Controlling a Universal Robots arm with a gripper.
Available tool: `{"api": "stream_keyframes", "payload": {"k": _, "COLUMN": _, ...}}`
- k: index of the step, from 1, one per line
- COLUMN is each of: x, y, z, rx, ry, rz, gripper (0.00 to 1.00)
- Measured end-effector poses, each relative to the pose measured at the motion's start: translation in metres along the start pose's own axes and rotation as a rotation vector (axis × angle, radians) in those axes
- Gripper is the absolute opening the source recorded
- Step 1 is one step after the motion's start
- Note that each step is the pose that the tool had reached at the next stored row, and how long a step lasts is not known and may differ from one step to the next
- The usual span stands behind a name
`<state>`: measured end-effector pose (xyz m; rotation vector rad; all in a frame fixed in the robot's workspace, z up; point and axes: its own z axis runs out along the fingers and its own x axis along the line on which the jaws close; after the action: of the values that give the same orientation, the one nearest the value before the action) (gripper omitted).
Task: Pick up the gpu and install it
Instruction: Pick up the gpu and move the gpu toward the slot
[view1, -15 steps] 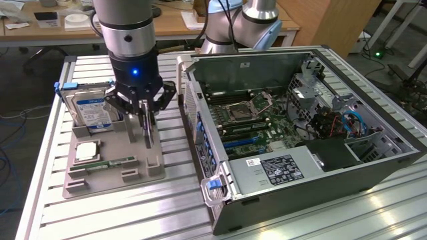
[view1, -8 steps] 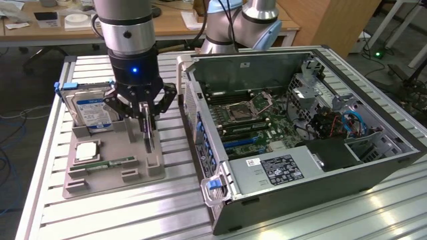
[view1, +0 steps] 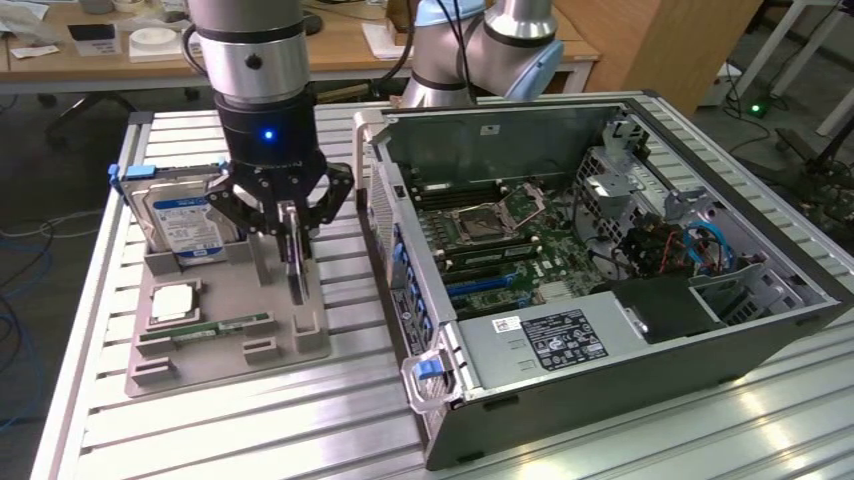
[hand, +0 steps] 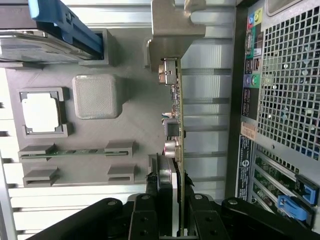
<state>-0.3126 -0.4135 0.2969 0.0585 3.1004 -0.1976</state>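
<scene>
gpu (view1: 298, 272) clamped between part-closed gripper (view1: 288, 232) fingers | long axis laid 12–6, exterior view | computer case (view1: 627, 365) found at 3 o'clock

One gpu (hand: 170, 75), one hard drive (view1: 184, 222), one case (view1: 641, 385).

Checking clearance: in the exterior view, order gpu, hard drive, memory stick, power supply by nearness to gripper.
1. gpu, held in the gripper.
2. hard drive, exterior view's left.
3. memory stick, front of tray.
4. power supply, inside the case.
</scene>
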Motion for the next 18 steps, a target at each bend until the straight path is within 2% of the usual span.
{"api": "stream_keyframes", "payload": {"k": 18, "x": 0.0, "y": -0.0015, "z": -0.0121, "rx": 0.0011, "ry": 0.0, "rz": 0.0, "gripper": 0.28}}
